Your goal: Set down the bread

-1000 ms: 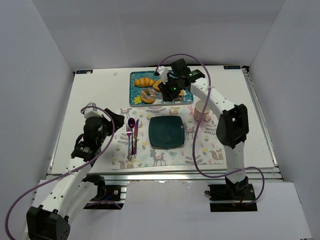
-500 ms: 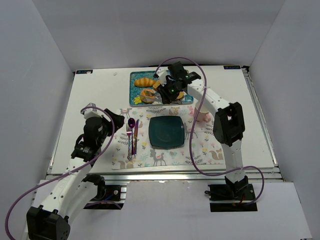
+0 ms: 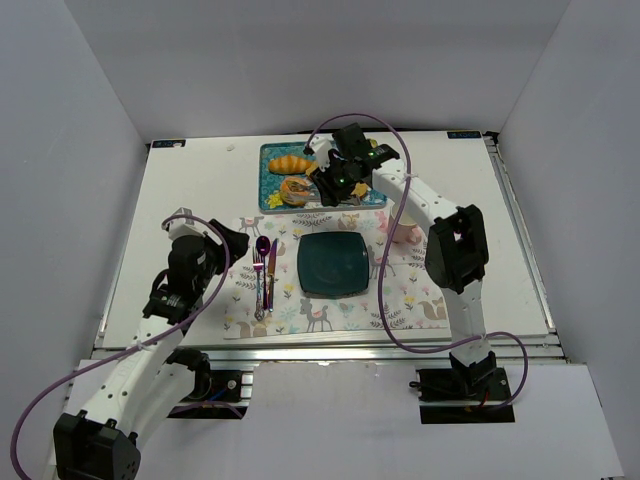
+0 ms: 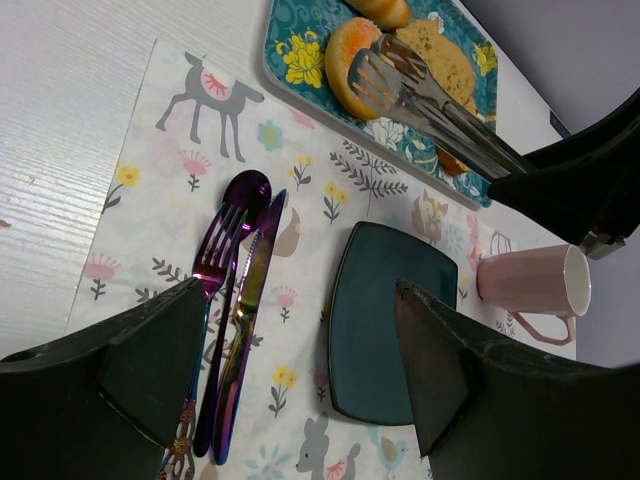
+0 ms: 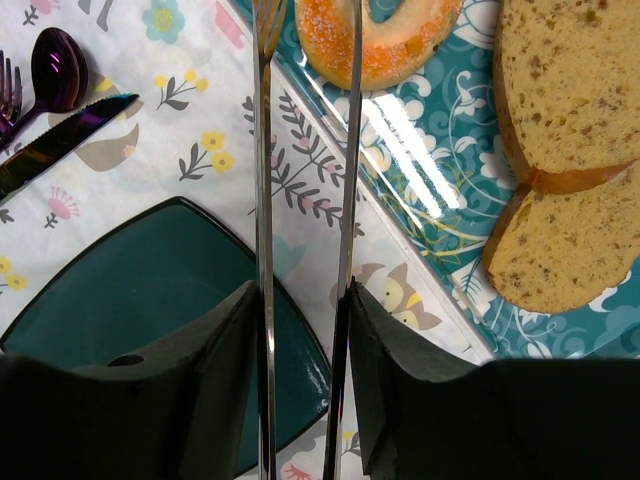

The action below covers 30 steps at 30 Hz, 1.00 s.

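Note:
The bread [image 5: 400,50] is a golden ring on the teal tray [image 5: 440,190]; it also shows in the top view [image 3: 295,189] and the left wrist view [image 4: 343,55]. My right gripper [image 5: 300,300] is shut on metal tongs [image 5: 264,200]. The tongs' two arms stand apart, with their tips over the ring's near side [image 4: 385,70]. I cannot tell whether they touch it. The dark plate [image 3: 335,265] lies empty on the placemat. My left gripper [image 4: 300,300] is open and empty above the placemat, left of the plate.
A croissant [image 3: 292,163] and flat bread slices [image 5: 565,90] share the tray. A pink mug [image 3: 404,222] stands right of the plate. A spoon [image 4: 245,190], a fork [image 4: 210,290] and a knife [image 4: 250,300] lie left of the plate.
My right gripper has barely moved with the tongs. The left arm has not moved.

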{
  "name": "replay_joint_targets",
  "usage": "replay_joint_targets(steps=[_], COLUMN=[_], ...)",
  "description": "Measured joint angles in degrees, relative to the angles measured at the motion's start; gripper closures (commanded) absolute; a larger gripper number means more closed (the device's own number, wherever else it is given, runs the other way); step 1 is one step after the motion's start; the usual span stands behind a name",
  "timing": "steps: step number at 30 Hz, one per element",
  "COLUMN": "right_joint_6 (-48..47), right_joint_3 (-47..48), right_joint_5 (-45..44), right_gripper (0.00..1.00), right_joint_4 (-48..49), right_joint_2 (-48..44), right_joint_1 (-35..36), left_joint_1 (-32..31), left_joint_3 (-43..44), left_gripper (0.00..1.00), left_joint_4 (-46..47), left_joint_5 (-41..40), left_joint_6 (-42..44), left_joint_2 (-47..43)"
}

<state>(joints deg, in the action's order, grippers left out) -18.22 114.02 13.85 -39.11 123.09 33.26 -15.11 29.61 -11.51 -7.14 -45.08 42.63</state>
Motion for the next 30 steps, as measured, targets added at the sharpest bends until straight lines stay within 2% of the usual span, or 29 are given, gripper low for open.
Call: replay_joint_targets(steps=[30], right_joint_6=[-0.2], right_joint_3=[-0.33], right_joint_5=[-2.21], right_gripper=[0.53], right_joint_4=[1.64], right_joint_2=[-1.33], right_joint_1=[1.01], left_joint_1=[0.0], left_joint_3=[-0.24], left_gripper=[0.15], left_joint_4=[-0.07], left_joint_5=[-0.37], left_joint_6=[-0.02], left_joint_2=[-0.98])
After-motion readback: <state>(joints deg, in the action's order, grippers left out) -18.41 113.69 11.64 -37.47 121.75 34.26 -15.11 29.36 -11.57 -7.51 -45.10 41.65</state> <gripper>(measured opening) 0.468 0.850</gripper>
